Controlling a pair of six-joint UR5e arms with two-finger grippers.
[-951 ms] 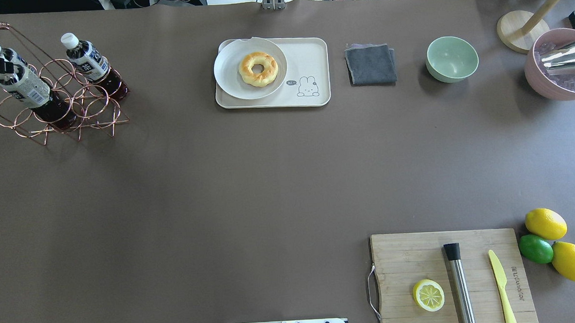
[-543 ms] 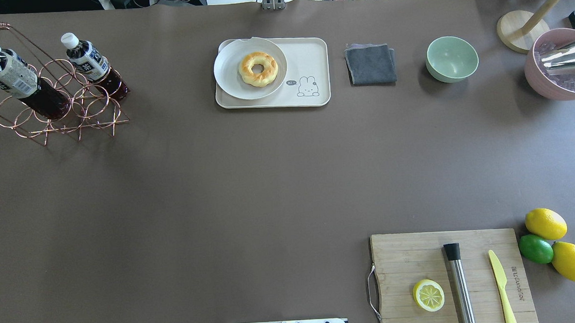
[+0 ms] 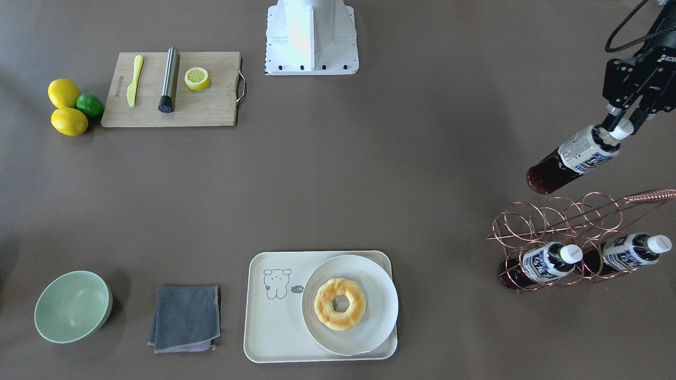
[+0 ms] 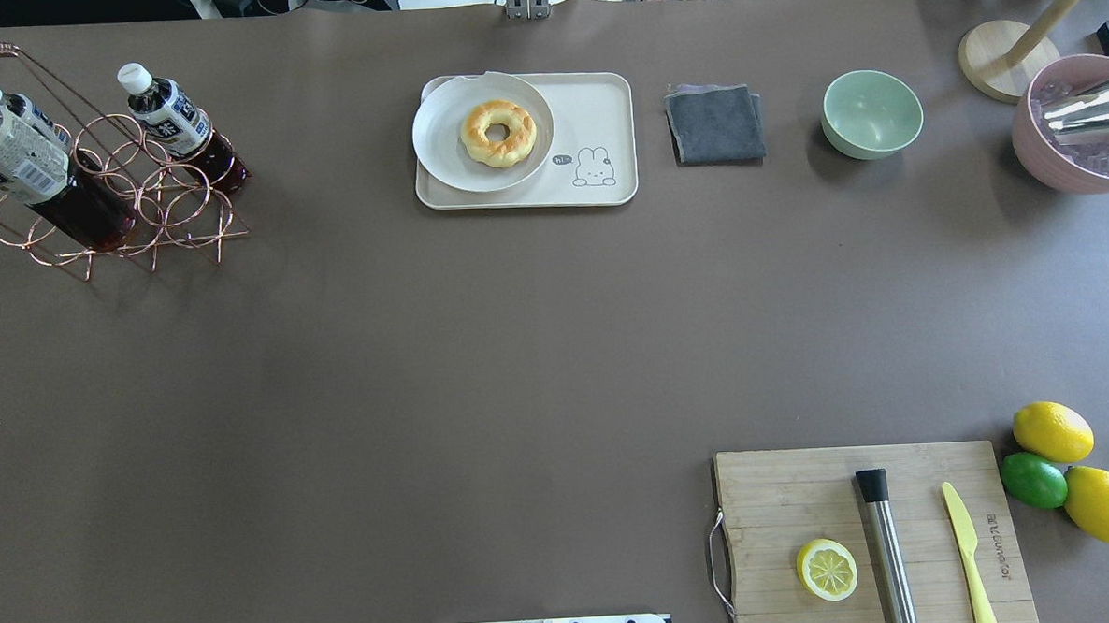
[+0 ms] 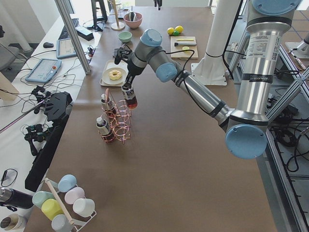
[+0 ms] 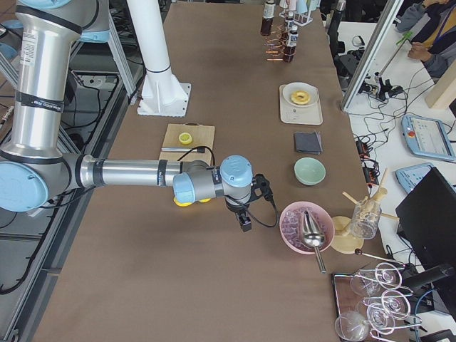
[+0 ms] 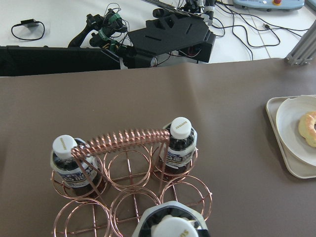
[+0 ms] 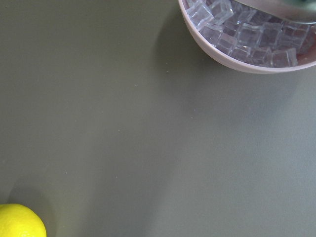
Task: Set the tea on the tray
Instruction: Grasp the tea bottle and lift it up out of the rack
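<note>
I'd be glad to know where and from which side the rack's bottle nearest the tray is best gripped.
Probably by the cap and neck, coming down from above. The bottle stands upright in the rack, whose wire rings girdle its body, so only the top is free. The coiled handle passes beside the cap; keep the fingers clear of it. The left gripper holds its tea likewise.

plate [image 4: 439, 134] sits on tray [image 4: 594, 94], cloth [image 4: 715, 124] between tray and bowl [image 4: 872, 113].
</note>
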